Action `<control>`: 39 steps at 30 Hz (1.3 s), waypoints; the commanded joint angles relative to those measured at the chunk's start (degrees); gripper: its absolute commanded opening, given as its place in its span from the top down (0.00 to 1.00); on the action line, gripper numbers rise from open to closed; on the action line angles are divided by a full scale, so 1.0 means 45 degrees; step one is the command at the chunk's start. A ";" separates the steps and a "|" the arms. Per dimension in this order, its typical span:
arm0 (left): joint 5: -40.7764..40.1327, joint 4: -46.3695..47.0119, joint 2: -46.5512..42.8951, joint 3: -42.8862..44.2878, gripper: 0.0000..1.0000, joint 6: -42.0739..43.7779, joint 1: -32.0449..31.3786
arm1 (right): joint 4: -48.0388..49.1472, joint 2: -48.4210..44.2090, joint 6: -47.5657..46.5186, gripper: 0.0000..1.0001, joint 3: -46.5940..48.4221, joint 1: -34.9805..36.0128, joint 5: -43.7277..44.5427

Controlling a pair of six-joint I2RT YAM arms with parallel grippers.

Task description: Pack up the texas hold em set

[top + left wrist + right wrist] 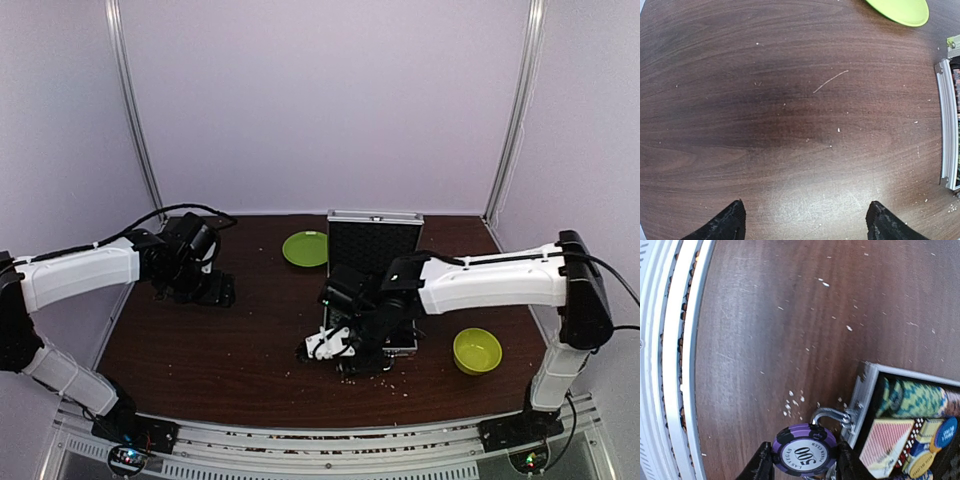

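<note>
right gripper [803, 466]: I pinched a purple 500 chip [804, 450] on edge, just off the latch side of the silver case [866, 390] | case: sat open mid-worktop [790, 125], lid upright toward the back edge, striped chips [912, 397] and card deck [885, 440] inside | left gripper [805, 226]: spread wide over the bare left side

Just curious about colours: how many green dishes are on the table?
2: a flat plate just left of the open case, and a bowl at the near right. The arms might hide more.
</note>
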 commanded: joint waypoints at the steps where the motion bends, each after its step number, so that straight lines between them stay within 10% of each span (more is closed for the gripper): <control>1: -0.0003 -0.0002 0.0254 0.0357 0.14 0.0104 0.0056 | 0.0029 -0.1408 0.0311 0.71 -0.1117 -0.0989 0.0558; 14: -0.0072 -0.0405 0.0518 0.0789 0.15 0.0080 0.0060 | 0.1608 -0.3398 0.0578 0.71 -0.3528 -0.4345 0.1168; 39: 0.0241 -0.0477 0.0628 0.0940 0.16 -0.0182 0.0062 | 0.4473 -0.2696 0.0334 0.70 -0.5450 -0.4495 0.2882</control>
